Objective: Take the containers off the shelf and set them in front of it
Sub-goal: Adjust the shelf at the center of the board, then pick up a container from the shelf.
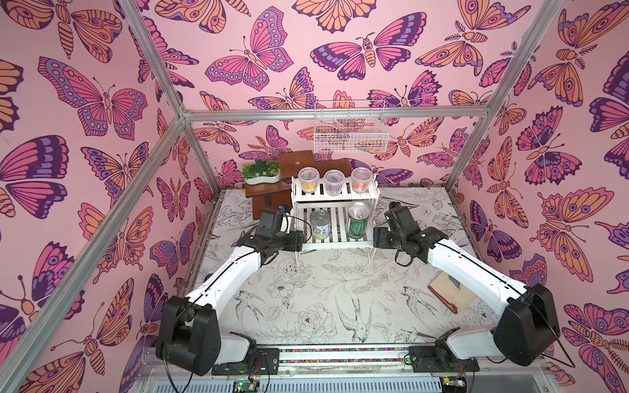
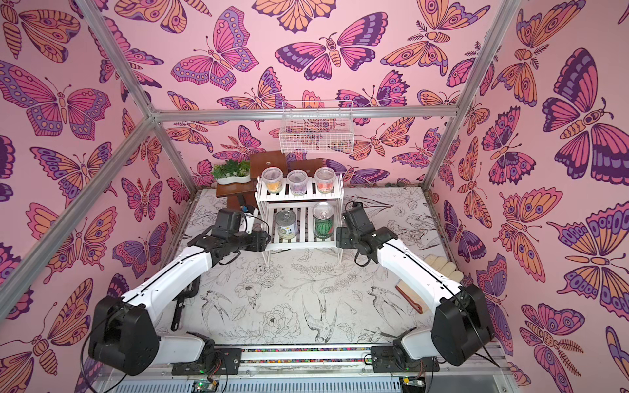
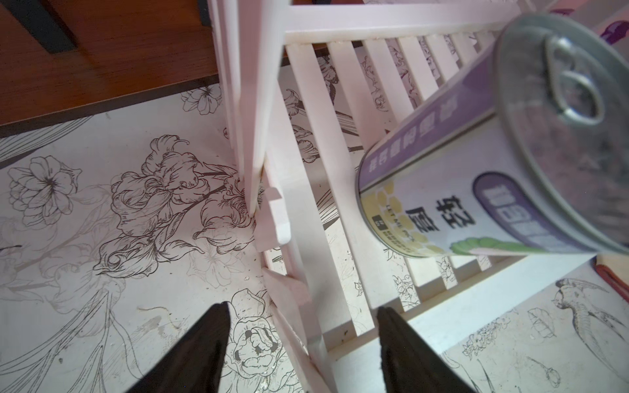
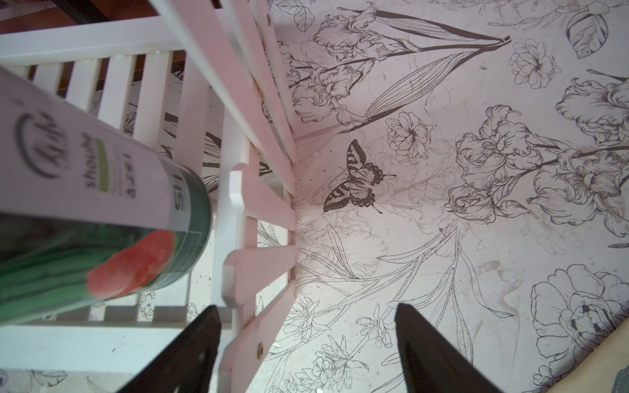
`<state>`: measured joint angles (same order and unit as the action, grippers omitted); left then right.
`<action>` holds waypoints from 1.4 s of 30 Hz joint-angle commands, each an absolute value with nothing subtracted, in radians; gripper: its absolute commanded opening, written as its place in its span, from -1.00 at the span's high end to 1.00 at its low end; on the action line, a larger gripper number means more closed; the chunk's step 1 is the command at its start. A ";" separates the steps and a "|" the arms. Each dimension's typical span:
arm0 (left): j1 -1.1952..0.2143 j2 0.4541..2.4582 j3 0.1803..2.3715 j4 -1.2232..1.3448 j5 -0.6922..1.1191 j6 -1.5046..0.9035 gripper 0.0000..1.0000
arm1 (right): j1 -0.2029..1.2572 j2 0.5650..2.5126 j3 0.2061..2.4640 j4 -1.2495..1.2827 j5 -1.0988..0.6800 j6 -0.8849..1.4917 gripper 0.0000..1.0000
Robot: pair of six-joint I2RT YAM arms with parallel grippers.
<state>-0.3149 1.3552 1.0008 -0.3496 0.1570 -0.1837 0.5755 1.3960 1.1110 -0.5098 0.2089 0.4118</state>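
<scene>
The white two-tier shelf (image 1: 335, 204) stands at the back of the table. Its top tier holds three clear lidded cups: yellow (image 1: 309, 181), purple (image 1: 334, 182) and red-orange (image 1: 361, 179). The lower tier holds a pale-labelled can (image 1: 320, 225) and a watermelon-printed can (image 1: 357, 222). My left gripper (image 3: 303, 323) is open at the shelf's left end, its fingers either side of the side frame (image 3: 292, 306), with the pale can (image 3: 476, 170) beyond. My right gripper (image 4: 308, 323) is open at the right end, astride that side frame (image 4: 258, 340), beside the watermelon can (image 4: 102, 245).
A brown stepped stand (image 1: 269, 194) with a white planter (image 1: 261, 173) sits left of and behind the shelf. A white wire basket (image 1: 350, 127) hangs on the back wall above. A notebook (image 1: 452, 294) and a glove (image 2: 439, 265) lie under the right arm.
</scene>
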 commanded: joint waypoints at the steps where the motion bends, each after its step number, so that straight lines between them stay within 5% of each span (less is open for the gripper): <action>1: -0.319 1.305 1.000 -0.365 0.124 -0.190 -0.62 | 0.571 1.339 1.103 -0.514 0.147 0.363 -0.83; 11: -0.325 1.180 1.030 -0.403 0.112 -0.203 -0.99 | 0.570 1.209 1.209 -0.611 0.091 0.239 -0.98; 27: -0.271 1.101 1.058 -0.479 0.243 -0.233 -1.00 | 0.553 1.370 1.513 -0.484 -0.089 -0.009 -0.99; 42: -0.240 1.085 1.017 -0.446 0.254 -0.259 -1.00 | 0.554 1.525 1.559 -0.263 -0.020 -0.046 -0.99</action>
